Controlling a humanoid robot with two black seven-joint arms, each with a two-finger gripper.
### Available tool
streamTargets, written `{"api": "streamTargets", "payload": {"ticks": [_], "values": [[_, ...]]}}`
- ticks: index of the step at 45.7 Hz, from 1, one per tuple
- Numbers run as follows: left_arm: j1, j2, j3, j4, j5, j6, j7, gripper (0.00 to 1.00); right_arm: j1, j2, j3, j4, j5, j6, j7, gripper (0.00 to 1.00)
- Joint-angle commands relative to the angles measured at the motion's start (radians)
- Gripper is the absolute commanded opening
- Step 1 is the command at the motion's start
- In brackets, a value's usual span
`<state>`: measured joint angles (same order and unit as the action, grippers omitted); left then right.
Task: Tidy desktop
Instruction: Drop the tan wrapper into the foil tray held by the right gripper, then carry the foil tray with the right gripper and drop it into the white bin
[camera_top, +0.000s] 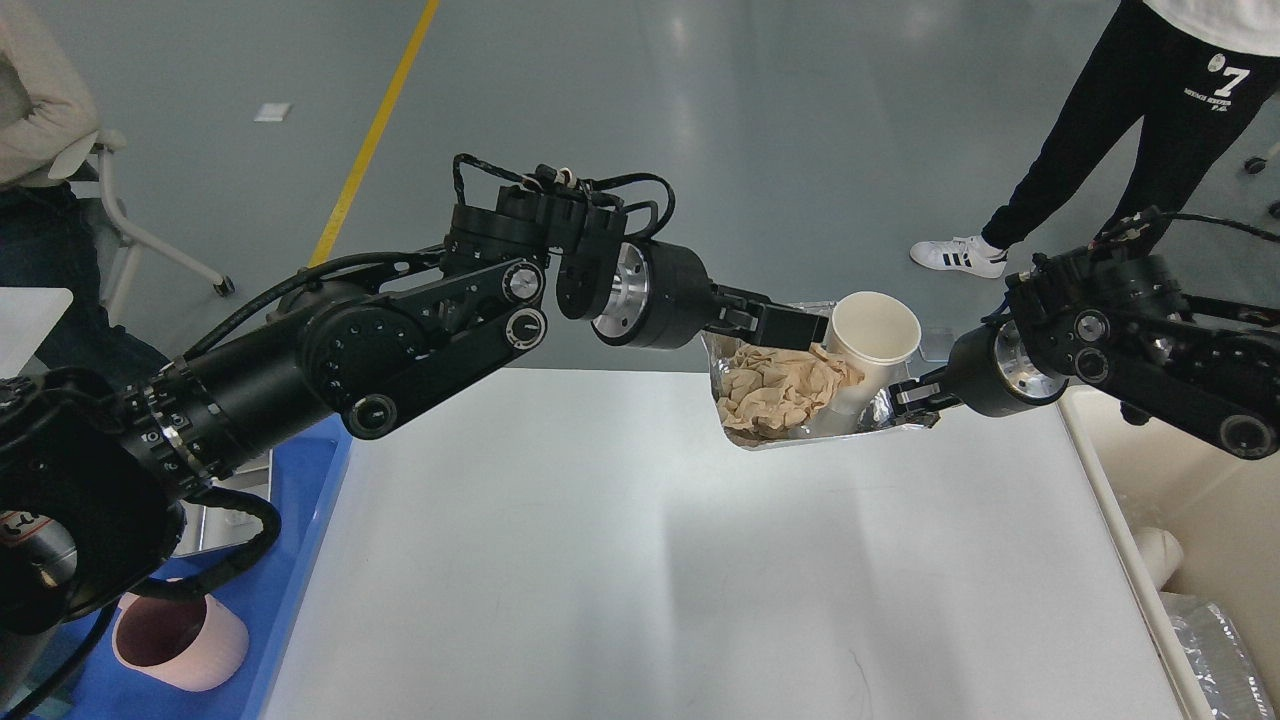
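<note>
The white desktop (640, 560) fills the lower middle of the head view. A crumpled foil tray (727, 362) is held just above its far edge. In the tray lie a crumpled brown paper (785, 390) and a tilted white paper cup (875, 330). My left gripper (790, 325) hovers just over the tray's back left rim, above the paper, open and holding nothing. My right gripper (915, 405) is shut on the tray's right edge and holds it up.
A blue tray (290, 560) at the left edge holds a pink mug (180, 635); my left arm hides most of it. A beige bin (1200, 480) stands beside the table's right edge with foil and a white cup inside. A person (1100, 130) stands beyond the table.
</note>
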<state>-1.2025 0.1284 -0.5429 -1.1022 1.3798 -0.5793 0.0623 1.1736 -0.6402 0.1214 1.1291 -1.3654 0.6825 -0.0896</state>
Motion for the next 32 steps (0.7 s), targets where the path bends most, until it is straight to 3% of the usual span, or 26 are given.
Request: {"api": "streamTargets", "payload": {"ticks": [1, 9, 11, 24, 32], "values": [[0.050, 0.065, -0.132, -0.001, -0.120, 0.053, 0.017, 0.97, -0.017, -0.022, 0.021, 0.000, 0.000, -0.001, 0.001, 0.00], [0.165, 0.164, -0.290, -0.002, -0.257, 0.144, 0.140, 0.97, -0.038, -0.059, 0.044, -0.005, 0.018, -0.001, 0.001, 0.00], [0.204, 0.187, -0.333, -0.002, -0.301, 0.160, 0.154, 0.97, -0.045, -0.068, 0.044, -0.008, 0.032, -0.001, 0.001, 0.00], [0.449, 0.194, -0.548, -0.001, -0.689, 0.317, 0.143, 0.97, -0.100, -0.145, 0.090, -0.051, 0.109, -0.024, -0.001, 0.00], [0.554, 0.181, -0.605, 0.034, -0.975, 0.375, 0.091, 0.97, -0.141, -0.231, 0.092, -0.121, 0.192, -0.072, 0.001, 0.00]]}}
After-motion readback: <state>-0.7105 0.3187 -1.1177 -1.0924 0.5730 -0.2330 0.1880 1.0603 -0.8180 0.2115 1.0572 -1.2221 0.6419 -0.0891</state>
